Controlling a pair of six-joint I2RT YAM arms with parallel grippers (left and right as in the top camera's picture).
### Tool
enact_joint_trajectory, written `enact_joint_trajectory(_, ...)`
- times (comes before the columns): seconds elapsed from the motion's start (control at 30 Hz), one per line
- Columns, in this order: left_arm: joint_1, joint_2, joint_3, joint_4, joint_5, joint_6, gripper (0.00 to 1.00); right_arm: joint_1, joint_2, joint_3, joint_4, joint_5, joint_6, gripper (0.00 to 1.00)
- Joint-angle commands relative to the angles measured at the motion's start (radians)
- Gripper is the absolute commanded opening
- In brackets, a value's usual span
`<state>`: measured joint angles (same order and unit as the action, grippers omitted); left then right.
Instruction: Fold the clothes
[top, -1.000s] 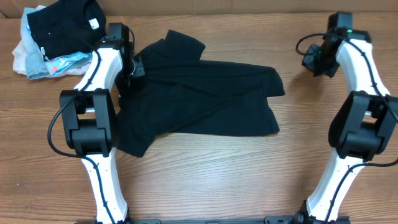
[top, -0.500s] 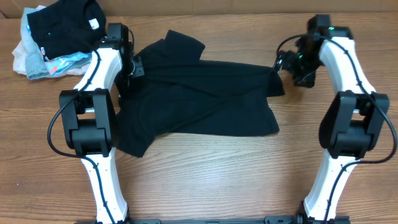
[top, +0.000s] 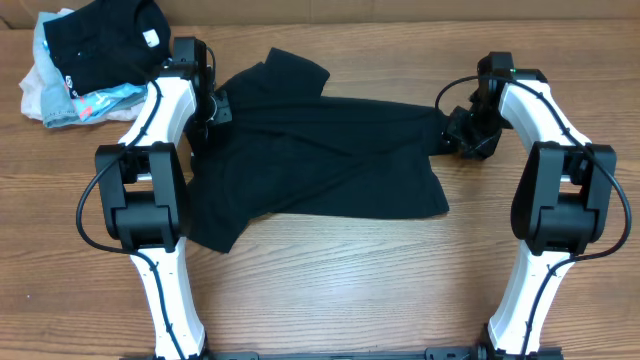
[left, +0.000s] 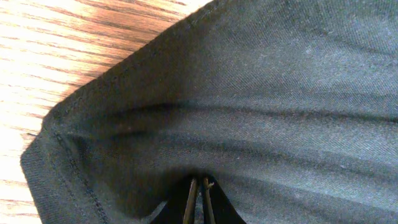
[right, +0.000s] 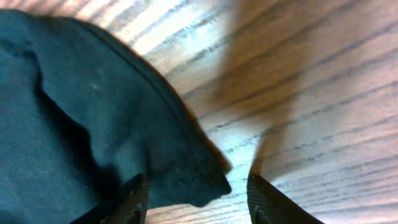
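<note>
While L hand (left: 198, 198) pinches thin black tee (top: 320, 165) hem, R hand (right: 196, 190) gapes astride floppy corner.

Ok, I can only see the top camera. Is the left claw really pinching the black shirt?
Observer: Yes. The left wrist view shows the left gripper shut on a fold of the black T-shirt, close to a stitched hem corner.
Operator: And the other claw?
Observer: Open. In the right wrist view the right gripper has its jaws apart, with a corner of the shirt between them and the bare wood of the table beside it.
</note>
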<state>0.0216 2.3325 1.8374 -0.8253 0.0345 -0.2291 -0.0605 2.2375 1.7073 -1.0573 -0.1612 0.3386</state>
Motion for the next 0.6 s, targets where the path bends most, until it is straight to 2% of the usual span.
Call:
enact_joint_trajectory(0.0, 0.024, 0.076, -0.042, -0.019, -0.041, 0.012, 0.11, -0.004, -0.002, -0.019, 0.022, -0.008, 0.008, 0.56)
enact_joint_trajectory(0.07, 0.024, 0.076, -0.042, -0.019, -0.041, 0.012, 0.11, -0.004, -0.002, -0.027, 0.033, -0.008, 0.008, 0.55)
enact_joint_trajectory(0.1, 0.024, 0.076, -0.042, -0.019, -0.041, 0.012, 0.11, -0.004, -0.002, -0.033, 0.039, -0.008, 0.008, 0.48)
enact_joint_trajectory(0.23, 0.024, 0.076, -0.042, -0.019, -0.041, 0.012, 0.11, -0.004, -0.002, -0.068, 0.072, 0.016, 0.038, 0.04)
enact_joint_trajectory(0.4, 0.024, 0.076, -0.042, -0.023, -0.041, 0.012, 0.11, -0.014, -0.004, -0.046, 0.117, 0.072, 0.055, 0.04)
enact_joint_trajectory(0.57, 0.024, 0.076, -0.042, -0.022, -0.041, 0.012, 0.11, -0.048, -0.004, 0.126, 0.138, 0.082, -0.007, 0.04)
